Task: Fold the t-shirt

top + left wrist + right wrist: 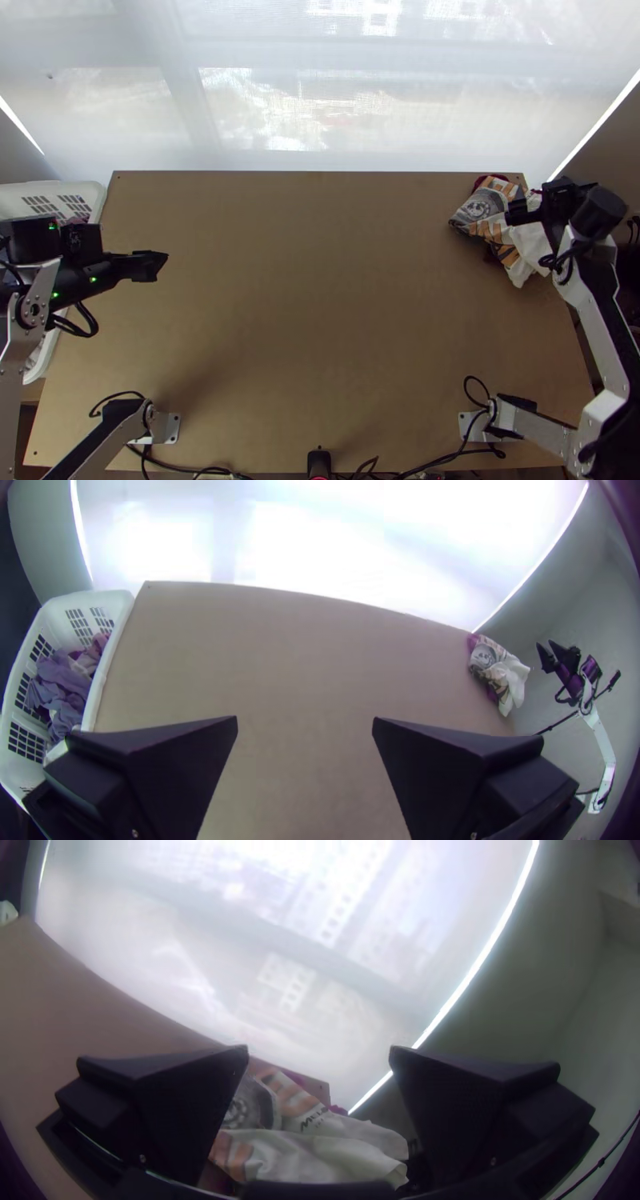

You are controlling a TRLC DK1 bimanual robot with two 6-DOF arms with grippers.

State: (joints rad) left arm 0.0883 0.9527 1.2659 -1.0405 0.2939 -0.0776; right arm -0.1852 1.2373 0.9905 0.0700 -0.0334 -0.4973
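Top view's up high over the near edge, staring steeply down at the flat light wooden table point(320, 320)! From my left wrist we face across it to the bright white fabric screen point(300, 540); my right wrist looks that way too, nearest the bunched white, grey and orange printed cloth point(313, 1153) all three views share!

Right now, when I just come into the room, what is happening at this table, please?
Neither arm is holding any cloth. The right gripper is open near a bunched pile of printed cloth at the table's far right corner. The left gripper is open at the left side, near a white basket with lilac and pink clothes inside. No shirt is spread out for folding.
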